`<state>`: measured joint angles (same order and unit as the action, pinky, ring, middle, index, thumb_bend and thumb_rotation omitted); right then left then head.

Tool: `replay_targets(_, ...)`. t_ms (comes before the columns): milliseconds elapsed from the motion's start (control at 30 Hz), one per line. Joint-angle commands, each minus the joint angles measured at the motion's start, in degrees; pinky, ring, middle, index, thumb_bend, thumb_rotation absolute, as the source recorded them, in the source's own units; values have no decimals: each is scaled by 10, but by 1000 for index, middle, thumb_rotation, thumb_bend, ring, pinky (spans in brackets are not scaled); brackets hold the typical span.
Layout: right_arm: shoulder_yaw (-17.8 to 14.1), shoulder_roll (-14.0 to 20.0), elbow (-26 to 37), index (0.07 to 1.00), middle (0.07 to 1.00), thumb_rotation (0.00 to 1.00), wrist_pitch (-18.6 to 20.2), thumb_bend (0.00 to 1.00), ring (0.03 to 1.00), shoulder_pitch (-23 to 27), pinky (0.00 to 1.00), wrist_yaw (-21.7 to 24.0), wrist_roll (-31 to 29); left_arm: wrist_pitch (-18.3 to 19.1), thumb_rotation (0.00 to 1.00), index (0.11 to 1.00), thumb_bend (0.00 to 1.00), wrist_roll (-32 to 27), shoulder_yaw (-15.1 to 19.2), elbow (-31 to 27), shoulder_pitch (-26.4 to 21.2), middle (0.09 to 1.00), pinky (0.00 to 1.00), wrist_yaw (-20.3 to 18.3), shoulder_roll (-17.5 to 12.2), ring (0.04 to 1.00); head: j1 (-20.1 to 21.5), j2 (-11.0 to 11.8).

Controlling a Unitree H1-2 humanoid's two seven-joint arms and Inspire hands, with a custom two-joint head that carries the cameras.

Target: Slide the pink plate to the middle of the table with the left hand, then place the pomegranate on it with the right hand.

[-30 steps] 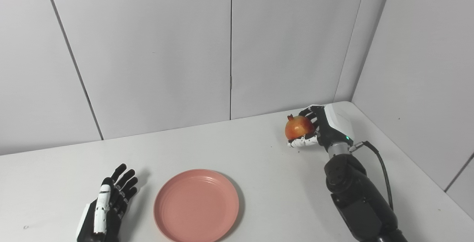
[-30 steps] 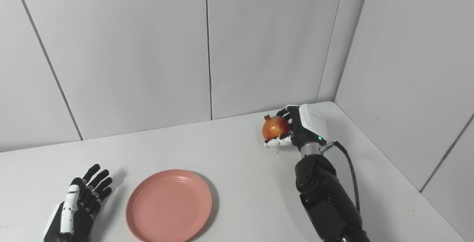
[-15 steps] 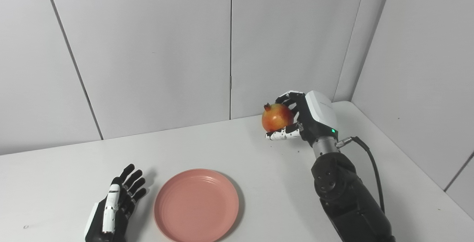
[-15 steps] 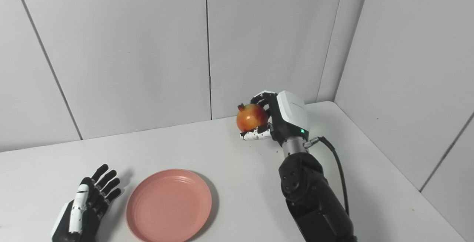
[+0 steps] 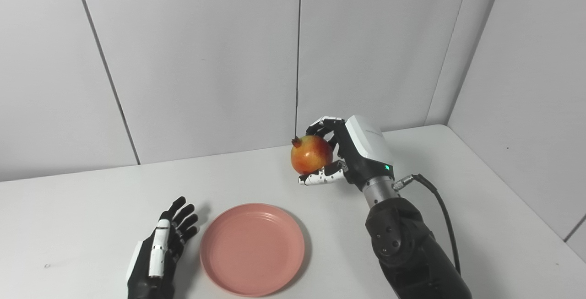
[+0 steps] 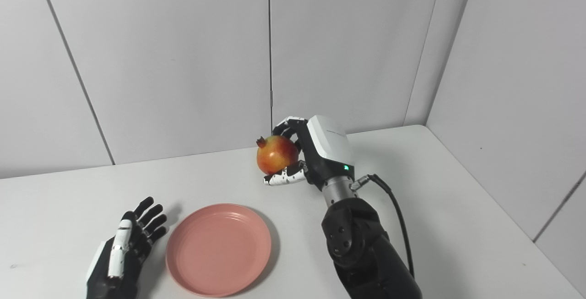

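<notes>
Left eye view: the right hand [image 5: 348,154] is wrapped around the pomegranate [image 5: 311,154], thumb beneath and fingers over the top, carrying it above the white table [image 5: 480,189], beyond the pink plate [image 5: 252,249] and off to its right. That cradling grip likely guards against a roll. The left hand [image 5: 158,255] lies released, fingers spread, just left of the plate, moving in toward its near edge.

bright, even overhead light, soft shadows, sharp focus, no glare
</notes>
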<state>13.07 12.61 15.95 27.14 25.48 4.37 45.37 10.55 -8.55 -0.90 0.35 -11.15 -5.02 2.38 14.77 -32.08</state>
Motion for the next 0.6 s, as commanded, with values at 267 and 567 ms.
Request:
replay_targets(267,45,-41,11,536,430,3,-38,522,372,-8,283,-5,17,9,1000,848,408,23,-18,-22,-5,875,873,27,27,870,-68,-16)
replay_targets(567,76,-69,-18,534,426,3,-60,522,350,-22,259,-7,9,-10,1000,866,427,38,-27,-6,-11,888,875,33,39,877,-103,-25)
